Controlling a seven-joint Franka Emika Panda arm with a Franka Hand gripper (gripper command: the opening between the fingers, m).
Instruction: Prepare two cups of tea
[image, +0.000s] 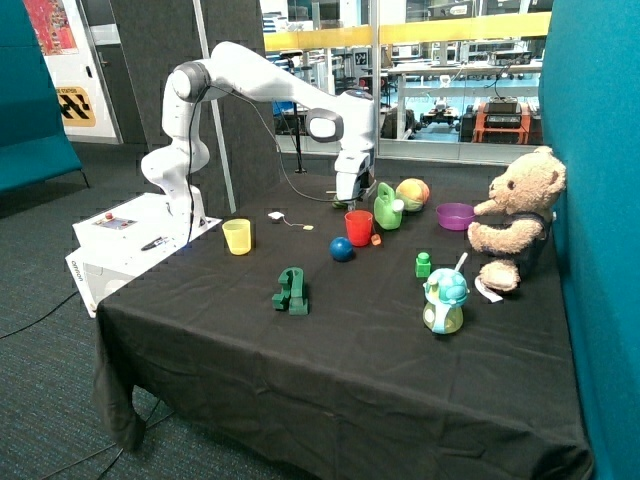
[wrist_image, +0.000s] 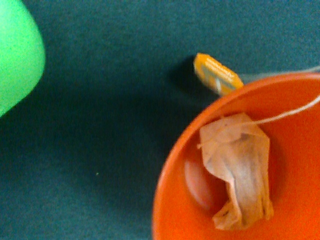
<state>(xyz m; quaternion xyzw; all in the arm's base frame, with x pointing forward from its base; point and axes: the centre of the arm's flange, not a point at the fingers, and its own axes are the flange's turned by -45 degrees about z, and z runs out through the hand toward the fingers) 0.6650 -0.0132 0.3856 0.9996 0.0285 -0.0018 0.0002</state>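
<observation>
Hovering just above the red cup (image: 358, 227), the gripper (image: 349, 196) shows no fingers clearly; whether they are apart or together cannot be told. Red cup: upright on the black table (image: 300, 350), holding one tea bag (wrist_image: 240, 170), its string over the rim, its orange tag (wrist_image: 217, 74) on the cloth just beside the cup. Yellow cup (image: 238, 236): well apart from the red cup. Second tea bag (image: 276, 215): between them, on the cloth. Green watering can (image: 388, 207): just beside the red cup.
</observation>
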